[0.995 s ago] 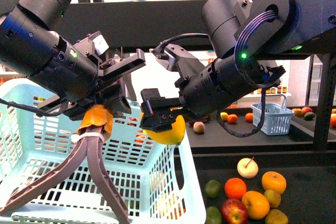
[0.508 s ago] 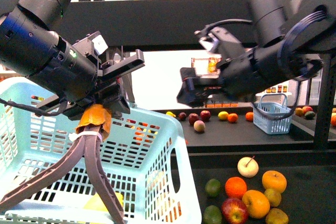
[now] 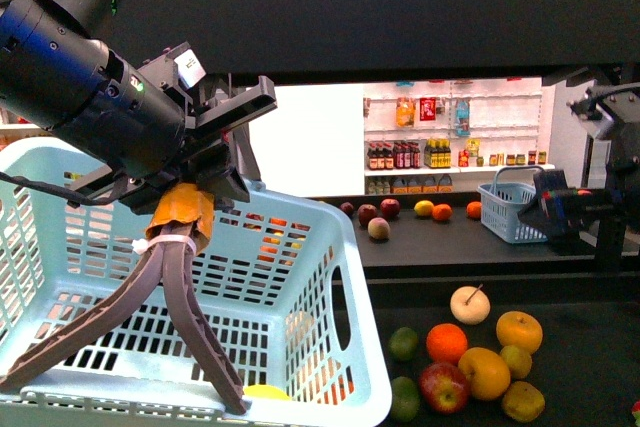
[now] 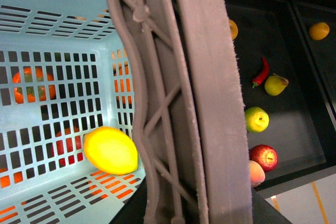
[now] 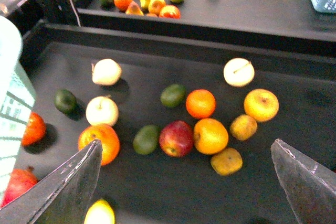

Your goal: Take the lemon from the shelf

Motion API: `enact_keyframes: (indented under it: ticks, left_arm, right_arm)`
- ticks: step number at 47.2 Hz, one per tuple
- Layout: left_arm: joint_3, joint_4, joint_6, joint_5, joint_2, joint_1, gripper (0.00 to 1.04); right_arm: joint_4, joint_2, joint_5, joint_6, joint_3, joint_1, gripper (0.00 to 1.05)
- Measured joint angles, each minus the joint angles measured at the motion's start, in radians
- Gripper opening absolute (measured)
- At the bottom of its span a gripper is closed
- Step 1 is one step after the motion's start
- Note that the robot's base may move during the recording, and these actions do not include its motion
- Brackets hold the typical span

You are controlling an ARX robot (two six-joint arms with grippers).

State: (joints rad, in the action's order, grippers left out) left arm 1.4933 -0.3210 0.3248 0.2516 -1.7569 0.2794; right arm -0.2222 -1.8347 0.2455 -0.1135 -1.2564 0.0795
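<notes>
Yellow lemon (image 4: pixel 110 150) lying in pale-blue basket (image 4: pixel 63 40), left gripper (image 3: pixel 123 392) closed on basket handle, right gripper (image 5: pixel 186 182) spread above shelf (image 5: pixel 325 108)

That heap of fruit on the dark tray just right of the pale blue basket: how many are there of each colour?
Green fruit: 2
Red apple: 1
Cream fruit: 1
Orange or yellow fruit: 5
Total: 9

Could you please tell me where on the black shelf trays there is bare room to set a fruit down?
Lower tray: bare beyond the yellow-orange fruit, toward the robot's right. Next tray up: bare strip in front of the small blue basket. It is crowded around the red apple.
</notes>
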Motion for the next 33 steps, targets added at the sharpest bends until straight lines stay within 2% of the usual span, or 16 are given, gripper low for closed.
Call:
enact_keyframes:
  ticks: [16,17,33]
  left_arm:
    - [0.0,0.0,-0.001,-0.005,0.0,0.0,0.16]
    - [0.0,0.0,-0.001,-0.002,0.0,0.0,0.16]
    - [0.0,0.0,-0.001,-0.002,0.0,0.0,0.16]
  right_arm:
    - [-0.077,-0.166,0.025,-0.069,0.07,-0.011,0.97]
    - [-0.069,-0.227,0.062,-0.09,0.071,-0.037,0.97]
    - [-0.007,-0.396,0.117,-0.151,0.059,-0.135,0.97]
